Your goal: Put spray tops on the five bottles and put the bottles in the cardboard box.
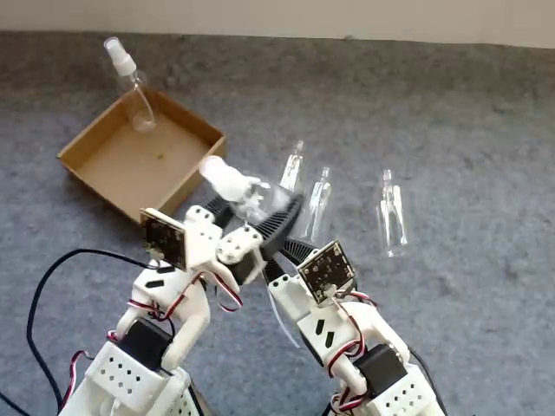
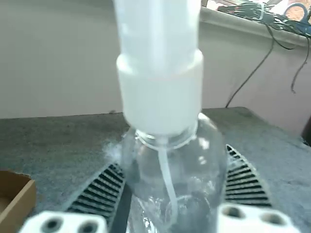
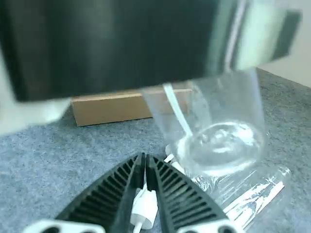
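Note:
A clear bottle (image 2: 170, 184) with a white spray top (image 2: 158, 77) on its neck stands between the black ribbed fingers of my left gripper (image 2: 172, 194), which is shut on it. The high view shows this bottle (image 1: 260, 201) held above the carpet, just beside the cardboard box (image 1: 95, 165). My right gripper (image 3: 145, 160) sits close below the held bottle (image 3: 218, 131), its fingers shut together. A white spray top (image 3: 143, 208) shows on the carpet behind them. Another capped bottle (image 1: 137, 91) leans in the box's far corner.
Three uncapped clear bottles lie on the grey carpet to the right of the grippers (image 1: 292, 169), (image 1: 319, 201), (image 1: 392, 221). Black and red cables (image 1: 43, 286) trail at the left arm's base. A wall edge runs along the far side.

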You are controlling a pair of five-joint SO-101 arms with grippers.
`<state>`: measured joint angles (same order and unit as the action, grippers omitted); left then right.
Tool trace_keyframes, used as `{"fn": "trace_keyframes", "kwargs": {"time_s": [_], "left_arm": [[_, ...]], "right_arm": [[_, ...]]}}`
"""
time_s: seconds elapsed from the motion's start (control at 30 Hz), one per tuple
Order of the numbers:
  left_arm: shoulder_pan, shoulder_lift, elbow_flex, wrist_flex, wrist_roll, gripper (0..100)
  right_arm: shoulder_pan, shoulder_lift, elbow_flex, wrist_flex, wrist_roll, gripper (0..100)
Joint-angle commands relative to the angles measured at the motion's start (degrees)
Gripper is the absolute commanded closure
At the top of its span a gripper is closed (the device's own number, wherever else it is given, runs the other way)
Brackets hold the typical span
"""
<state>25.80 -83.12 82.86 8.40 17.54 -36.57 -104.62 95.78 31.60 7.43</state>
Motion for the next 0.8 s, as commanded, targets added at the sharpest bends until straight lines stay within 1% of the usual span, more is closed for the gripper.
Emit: {"fn": "trace_keyframes", "kwargs": {"time_s": [0.0, 0.17, 0.27, 0.37, 0.6, 0.67, 0.77], "left_arm": [[-5.1, -1.7, 0.2, -0.1, 0.4, 86], [-12.4, -1.1, -1.8, 0.1, -0.4, 86], [-17.5, -1.1, -3.7, 0.1, -5.6, 86], [-23.1, -1.1, -4.9, 0.1, -7.9, 86], [-34.5, -1.0, -5.8, 0.0, -8.2, 86], [-36.6, -0.1, -7.8, 0.1, -8.2, 86], [-38.3, 5.2, -12.6, 0.1, -8.2, 86]], "right_arm": [[-0.3, -0.8, 4.7, 0.0, -0.3, 99.3], [-0.3, -0.8, 4.9, 0.1, -0.2, 99.3], [-0.3, -0.7, 5.8, 0.1, -0.2, 99.3], [-0.3, -0.7, 5.8, 0.1, -0.2, 99.3], [-0.3, -0.7, 5.8, 0.2, -0.2, 99.3], [-0.3, -0.7, 5.8, 0.3, -0.2, 99.3], [-0.3, -0.7, 5.8, 0.3, -0.2, 99.3]]}}
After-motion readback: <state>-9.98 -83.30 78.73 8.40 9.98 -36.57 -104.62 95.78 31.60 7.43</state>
